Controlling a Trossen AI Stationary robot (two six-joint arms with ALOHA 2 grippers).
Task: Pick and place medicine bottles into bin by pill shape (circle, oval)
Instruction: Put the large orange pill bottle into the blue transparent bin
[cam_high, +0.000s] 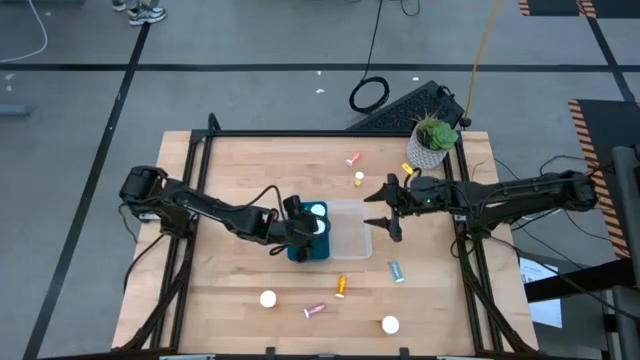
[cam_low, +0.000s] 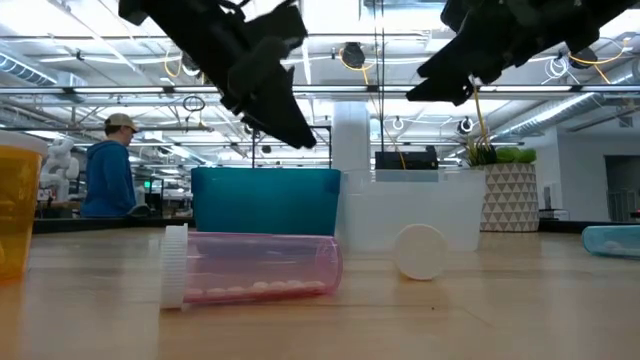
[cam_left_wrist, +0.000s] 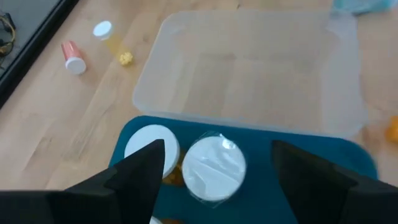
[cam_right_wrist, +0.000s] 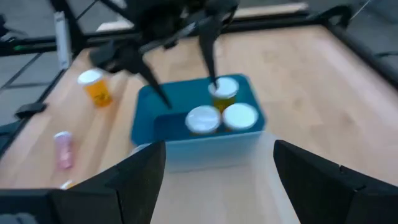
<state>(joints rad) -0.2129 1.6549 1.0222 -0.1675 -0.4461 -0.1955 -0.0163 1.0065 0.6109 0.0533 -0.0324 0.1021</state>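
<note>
Hovering over the teal bin (cam_high: 308, 243) near the middle of the high view, the left gripper (cam_high: 312, 222) has its fingers spread wide and grips nothing. Inside that bin, the right wrist view shows three medicine bottles (cam_right_wrist: 221, 111) standing upright, white caps facing up. Just right of it sits a clear bin (cam_high: 350, 230), which looks empty, though its walls blur the view. The right gripper (cam_high: 388, 210) hangs above the clear bin's right edge, jaws apart and empty.

Other bottles lie scattered on the pale wooden table (cam_high: 240, 170). A pink bottle (cam_low: 255, 266) lies on its side in the low view's lower left, long axis running across the frame, cap pointing left. In the high view, an orange bottle (cam_high: 341, 286) lies below the bins with its long axis nearly up-down; a teal bottle (cam_high: 397, 271) lies to its right, and a small reddish bottle (cam_high: 352, 159) lies toward the upper centre. Two white-capped bottles (cam_high: 268, 298) stand near the lower edge.

A potted plant (cam_high: 433, 143) occupies the table's upper right corner. Beyond the table, the room has grey flooring, ceiling trusses and a person in blue (cam_low: 108, 175).
</note>
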